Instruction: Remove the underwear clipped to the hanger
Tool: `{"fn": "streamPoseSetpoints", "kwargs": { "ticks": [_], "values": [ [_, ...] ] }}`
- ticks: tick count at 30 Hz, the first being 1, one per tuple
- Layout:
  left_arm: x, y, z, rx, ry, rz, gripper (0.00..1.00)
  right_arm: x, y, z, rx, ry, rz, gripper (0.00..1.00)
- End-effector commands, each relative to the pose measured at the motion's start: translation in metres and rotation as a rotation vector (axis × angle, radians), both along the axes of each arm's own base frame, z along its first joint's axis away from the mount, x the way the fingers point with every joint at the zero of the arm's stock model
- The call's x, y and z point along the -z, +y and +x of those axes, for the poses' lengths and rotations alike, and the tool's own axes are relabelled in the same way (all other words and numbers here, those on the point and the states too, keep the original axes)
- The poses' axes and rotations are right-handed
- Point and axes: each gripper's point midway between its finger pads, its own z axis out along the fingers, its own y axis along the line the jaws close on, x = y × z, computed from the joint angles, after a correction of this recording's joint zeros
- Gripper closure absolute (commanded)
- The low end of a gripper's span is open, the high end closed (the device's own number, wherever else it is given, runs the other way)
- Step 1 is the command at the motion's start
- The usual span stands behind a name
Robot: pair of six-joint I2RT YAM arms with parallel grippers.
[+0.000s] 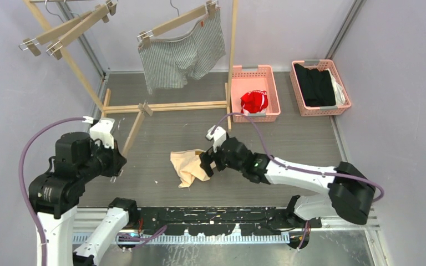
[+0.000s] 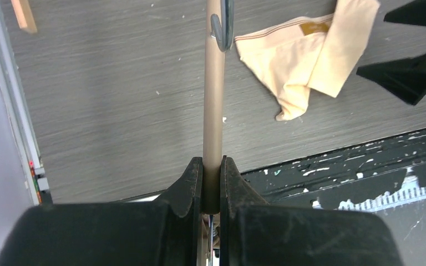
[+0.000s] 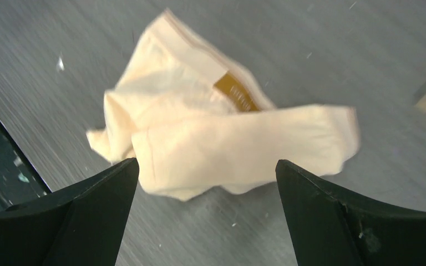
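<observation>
Right now your right gripper [image 1: 206,164] hangs spread wide just over the beige piece [image 1: 186,166], which lies crumpled on the table [image 1: 288,144], its longer fold running across the gap between the fingers. They seem not to touch it, though the blur leaves that unsure. Your left gripper [image 2: 212,166], farther off, is clamped on a wooden hanger [image 2: 214,83].

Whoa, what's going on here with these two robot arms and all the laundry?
The left hand is shut on a bare wooden hanger, while the right hand hovers open over crumpled beige underwear lying on the grey table. Small red underwear sits in a pink basket. Grey pinstriped boxer briefs hang clipped to another wooden hanger, not yet removed.
</observation>
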Motion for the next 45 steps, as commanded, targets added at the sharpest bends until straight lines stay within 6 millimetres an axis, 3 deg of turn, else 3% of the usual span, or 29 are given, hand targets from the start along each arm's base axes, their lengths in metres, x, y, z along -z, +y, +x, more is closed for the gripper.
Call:
{"fn": "streamPoseSetpoints", "kwargs": {
  "ticks": [1, 8, 13, 15, 18, 21, 23, 26, 33, 40, 45],
  "values": [
    [0.001, 0.007, 0.012, -0.038, -0.008, 0.036, 1.0, 0.013, 0.02, -0.008, -0.006, -0.006, -0.007, 0.0],
    [0.01, 0.012, 0.043, -0.065, 0.027, 0.087, 1.0, 0.049, 0.048, -0.018, -0.055, 0.045, -0.053, 0.0],
    [0.007, 0.008, 0.081, -0.07, 0.026, 0.076, 1.0, 0.091, 0.043, -0.017, 0.01, 0.129, -0.114, 0.03],
    [0.0, 0.008, 0.096, -0.073, 0.014, 0.037, 1.0, 0.11, 0.039, -0.021, 0.023, 0.172, -0.151, 0.17],
    [-0.017, 0.021, 0.116, -0.117, -0.022, 0.014, 1.0, 0.132, 0.033, -0.028, 0.045, 0.231, -0.18, 0.59],
    [-0.038, 0.035, 0.13, -0.158, -0.057, 0.021, 1.0, 0.138, 0.028, -0.03, 0.058, 0.247, -0.192, 0.96],
    [-0.055, 0.037, 0.137, -0.159, -0.092, 0.017, 1.0, 0.13, 0.026, -0.027, 0.069, 0.229, -0.184, 0.99],
    [-0.084, 0.033, 0.149, -0.139, -0.159, 0.001, 1.0, 0.101, 0.021, -0.015, 0.112, 0.152, -0.168, 0.99],
    [-0.126, 0.029, 0.171, -0.087, -0.25, 0.006, 1.0, -0.03, -0.01, 0.02, 0.277, -0.129, -0.025, 0.99],
    [-0.14, 0.024, 0.211, 0.017, -0.292, 0.031, 1.0, -0.168, -0.081, 0.045, 0.539, -0.397, 0.142, 0.99],
    [-0.155, 0.025, 0.241, 0.041, -0.34, 0.024, 1.0, -0.222, -0.131, 0.066, 0.681, -0.501, 0.2, 0.99]
  ]
}}
